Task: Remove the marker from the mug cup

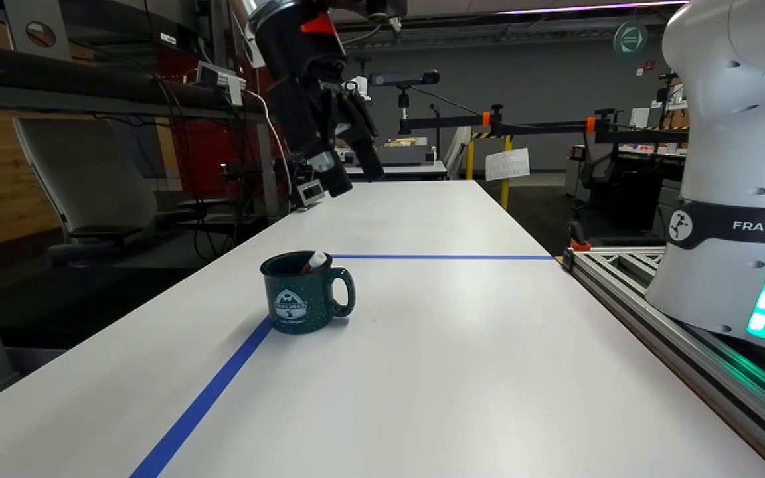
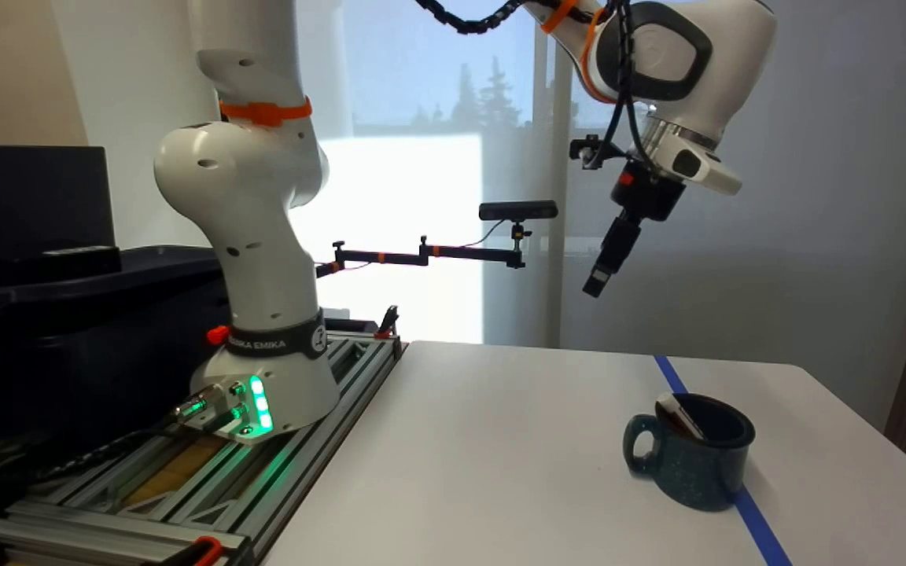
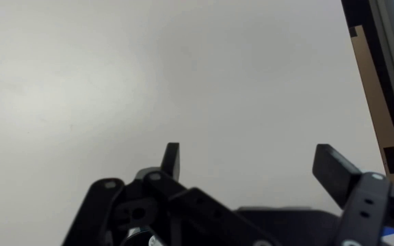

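Observation:
The dark teal mug cup (image 1: 309,299) stands upright on the white table and also shows in an exterior view (image 2: 697,470). The marker (image 1: 316,259) leans inside it; its white end sticks up past the rim near the handle, as an exterior view (image 2: 678,414) also shows. Its reddish lower part goes down into the mug. My gripper (image 1: 355,176) is open and empty, tilted, well above the table and apart from the mug. In the wrist view its fingers (image 3: 246,159) are wide apart over bare table. A sliver of mug (image 3: 138,238) and the marker's end (image 3: 154,241) show at the bottom edge there, mostly hidden by the left finger.
Blue tape lines (image 1: 223,382) cross the white table (image 1: 462,372); the mug stands at one. The robot base (image 2: 272,393) is on a metal rail frame (image 1: 661,372) along a table edge. A camera on a jointed bar (image 2: 517,211) stands behind the table.

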Robot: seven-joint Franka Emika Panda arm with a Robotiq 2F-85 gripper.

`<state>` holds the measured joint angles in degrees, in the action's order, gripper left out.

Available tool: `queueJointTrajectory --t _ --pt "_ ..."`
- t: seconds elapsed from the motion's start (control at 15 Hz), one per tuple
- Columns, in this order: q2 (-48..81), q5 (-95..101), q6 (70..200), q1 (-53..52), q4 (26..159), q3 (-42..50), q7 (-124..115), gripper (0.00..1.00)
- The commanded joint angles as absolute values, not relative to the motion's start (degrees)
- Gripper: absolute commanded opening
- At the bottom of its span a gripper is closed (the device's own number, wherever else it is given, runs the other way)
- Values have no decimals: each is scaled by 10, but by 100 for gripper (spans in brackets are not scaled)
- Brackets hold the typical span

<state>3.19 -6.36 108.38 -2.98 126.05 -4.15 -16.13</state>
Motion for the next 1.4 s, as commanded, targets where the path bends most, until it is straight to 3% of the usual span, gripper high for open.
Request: queueJointTrajectory --t 0.0,1.33 --pt "78 -72 1043 -22 1198 -25 -151 100" --pt "219 -65 1059 22 1117 25 -103 100"
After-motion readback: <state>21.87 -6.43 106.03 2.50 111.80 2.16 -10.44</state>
